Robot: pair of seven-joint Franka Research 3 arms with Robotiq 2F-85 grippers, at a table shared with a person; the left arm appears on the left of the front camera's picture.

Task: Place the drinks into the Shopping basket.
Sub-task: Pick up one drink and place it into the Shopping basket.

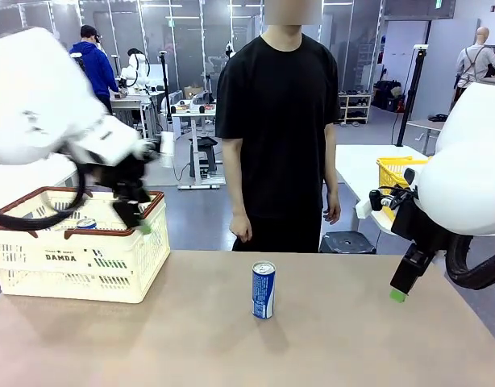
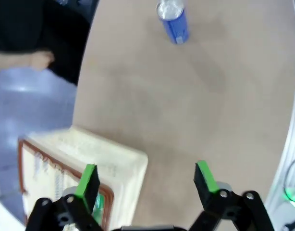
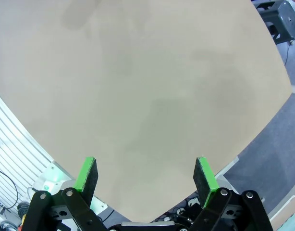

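Observation:
A blue can with a silver top stands upright in the middle of the table; the left wrist view shows the same blue can far ahead. The cream Shopping basket with its reddish-brown rim sits at the table's left, and a can top shows inside it. My left gripper hangs open and empty above the basket's right rim; in its own view the left gripper hangs over the basket corner. My right gripper is open and empty above the table's right edge; its wrist view shows the right gripper over bare tabletop.
A person in a black shirt stands at the far side of the table, hands down. A yellow mesh basket sits on a white table behind at the right. A dark stool stands beyond the far edge.

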